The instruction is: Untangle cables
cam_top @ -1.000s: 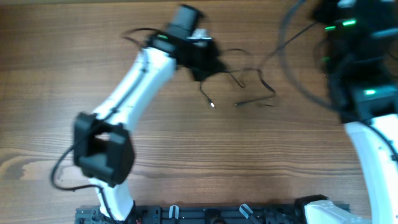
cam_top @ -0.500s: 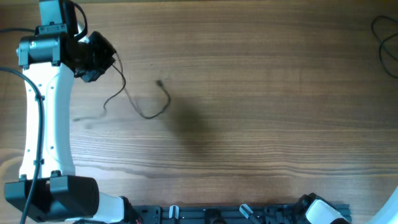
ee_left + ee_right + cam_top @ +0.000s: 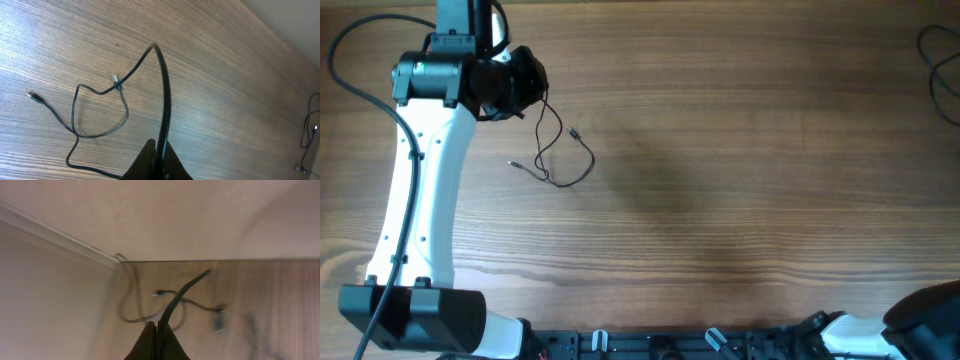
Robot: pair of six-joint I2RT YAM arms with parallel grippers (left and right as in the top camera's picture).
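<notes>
Here the left gripper pinches the black cable above the table, the right gripper a second cable.

Black cable, brown wood-grain table, white left arm with black joints.
</notes>
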